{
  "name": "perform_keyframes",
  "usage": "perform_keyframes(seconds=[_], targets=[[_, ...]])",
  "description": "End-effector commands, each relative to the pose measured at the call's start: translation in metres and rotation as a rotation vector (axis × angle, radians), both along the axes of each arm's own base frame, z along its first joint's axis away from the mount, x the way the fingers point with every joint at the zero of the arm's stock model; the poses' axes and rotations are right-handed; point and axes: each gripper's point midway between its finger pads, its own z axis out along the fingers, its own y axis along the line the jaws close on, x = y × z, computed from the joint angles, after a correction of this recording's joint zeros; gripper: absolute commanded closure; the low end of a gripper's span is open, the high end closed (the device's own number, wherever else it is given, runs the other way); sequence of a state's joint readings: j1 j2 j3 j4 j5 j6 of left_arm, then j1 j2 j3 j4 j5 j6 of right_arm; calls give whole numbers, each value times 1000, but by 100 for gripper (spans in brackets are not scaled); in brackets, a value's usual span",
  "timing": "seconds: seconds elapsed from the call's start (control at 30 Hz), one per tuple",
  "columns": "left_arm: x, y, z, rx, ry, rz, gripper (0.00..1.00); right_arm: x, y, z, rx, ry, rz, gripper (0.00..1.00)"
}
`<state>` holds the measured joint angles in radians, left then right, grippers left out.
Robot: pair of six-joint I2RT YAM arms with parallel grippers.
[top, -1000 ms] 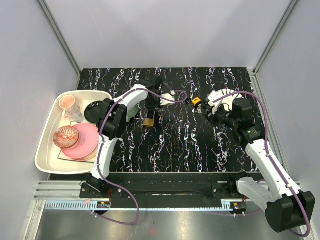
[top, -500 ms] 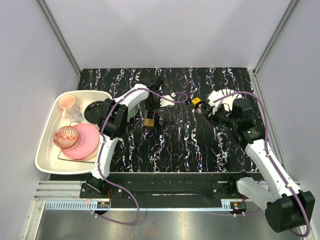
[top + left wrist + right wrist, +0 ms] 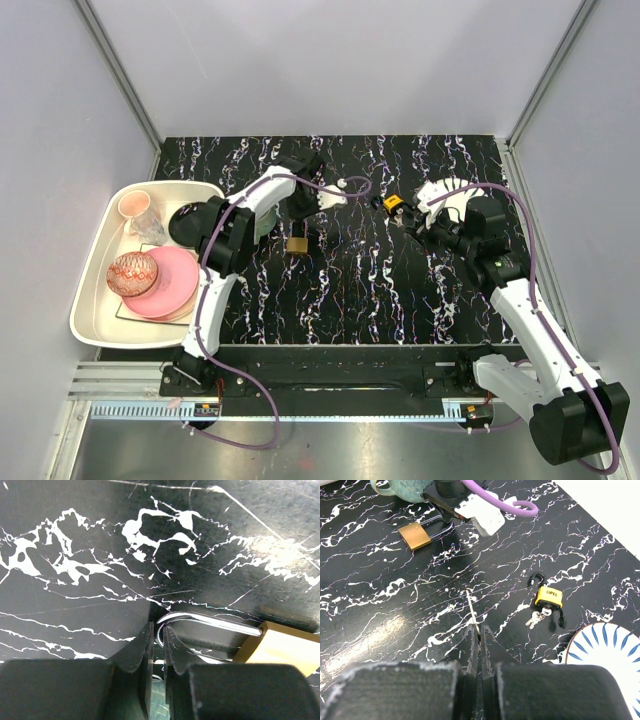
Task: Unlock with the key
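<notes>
While the left gripper reaches down to the black, white-veined table, its two dark fingers stand almost together, with only a slim gap between them. The brass padlock lies flat on the table, left of centre and in the far half. The curved end of its silver shackle sits right in that gap, and the fingers pinch it. In the left wrist view, the shackle runs from the fingertips out to the right, and the brass body lies at its far end, beside the right-hand finger. From above, the body lies just on the near side of the fingertips.

Well apart, on the right side of the table, the right gripper has its fingers pressed fully together. A thin silvery strip shows just beyond the tips — too slim to tell whether it is held or is only a streak on the table.

In the right wrist view, a small yellow padlock lies to the right of this gripper, with a pair of small keys touching its lower edge. A blue-and-white striped plate shows at the lower right corner. At the left edge of the table sits a cream tray holding dishes.
</notes>
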<state>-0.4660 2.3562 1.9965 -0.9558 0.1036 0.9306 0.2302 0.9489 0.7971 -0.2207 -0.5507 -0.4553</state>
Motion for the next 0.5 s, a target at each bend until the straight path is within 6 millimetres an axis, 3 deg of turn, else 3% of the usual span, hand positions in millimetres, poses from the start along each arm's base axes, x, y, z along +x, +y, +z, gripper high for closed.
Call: perform_keyframes(seconds=[0.0,0.23,0.47], targets=[[16,0,38,-53,-86,127,100,1,2,14,28,-55,15,100],[23,-1,82,-134,-174,287,100,0,3,15,32,-58,20,100],[29,-1,107,-185,-235,399,100,-2,2,17,38,-59,20,100]])
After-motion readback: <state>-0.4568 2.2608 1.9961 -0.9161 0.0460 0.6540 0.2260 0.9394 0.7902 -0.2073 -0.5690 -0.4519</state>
